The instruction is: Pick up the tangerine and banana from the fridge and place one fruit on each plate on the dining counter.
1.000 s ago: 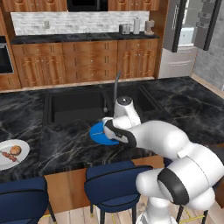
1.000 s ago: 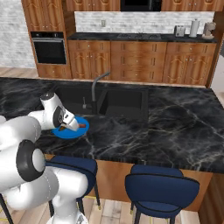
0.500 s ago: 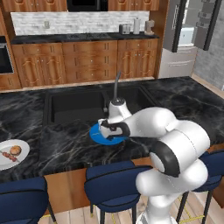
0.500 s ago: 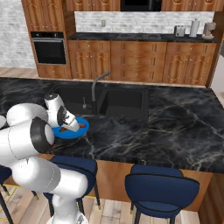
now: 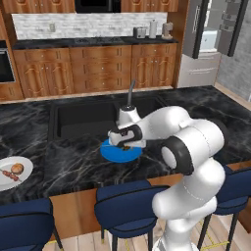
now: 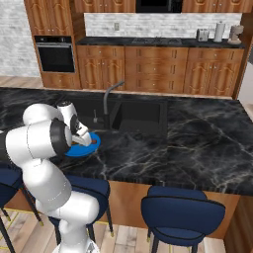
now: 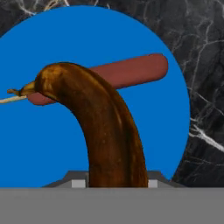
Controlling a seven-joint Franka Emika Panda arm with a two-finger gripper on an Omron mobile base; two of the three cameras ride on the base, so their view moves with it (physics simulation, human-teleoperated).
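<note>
The dark brown banana [image 7: 107, 127] lies over the bright blue plate [image 7: 109, 39], across a reddish sausage [image 7: 131, 72]. My gripper [image 7: 113, 181] is shut on the banana's near end, a fingertip on each side. From the left base camera the gripper [image 5: 126, 144] hovers low over the blue plate [image 5: 117, 154] on the dining counter [image 5: 206, 108], just in front of the sink. The right base camera sees the gripper [image 6: 82, 140] on the same plate [image 6: 88, 148]. At the counter's left end, the white plate [image 5: 7, 177] carries the tangerine [image 5: 17, 168]. The fridge [image 5: 211, 39] stands open at the far right.
The inset sink [image 5: 93, 115] and its tap [image 5: 130, 93] lie right behind the blue plate. Navy stools [image 5: 127, 208] line the counter's near edge. Wooden cabinets and a wall oven [image 6: 55, 54] stand across the aisle, with small appliances [image 5: 152, 29] on their counter.
My hand has stayed over the blue plate with the banana while the arm's elbow swung and the wrist settled slightly. The plates and tangerine have not moved.
</note>
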